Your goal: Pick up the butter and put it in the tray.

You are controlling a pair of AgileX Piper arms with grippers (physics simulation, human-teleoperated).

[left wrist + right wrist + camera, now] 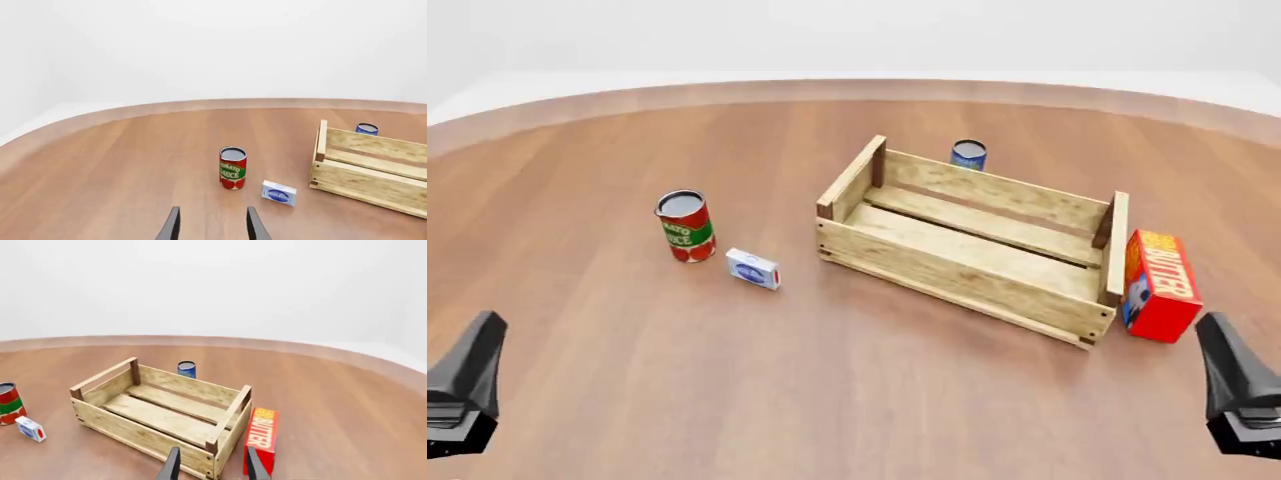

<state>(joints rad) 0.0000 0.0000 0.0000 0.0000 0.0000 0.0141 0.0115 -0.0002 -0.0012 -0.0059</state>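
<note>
The butter [1158,285] is a red carton with an orange lettered face. It lies flat on the table, close against the right end of the tray [961,275], a light wooden slatted crate with nothing inside. The right wrist view shows the butter [261,440] beside the tray's [133,432] near corner, just ahead of my right gripper [213,467], whose fingers stand apart and hold nothing. My right gripper [1234,390] hangs near the table's front right, short of the butter. My left gripper [467,385] is at the front left, open [213,227] and holding nothing.
A tomato sauce can [685,226] and a small blue-white box [753,268] stand left of the tray. A blue can [968,154] sits behind it. The left wrist view shows the can [232,168], the box [279,193] and the tray's end [373,170].
</note>
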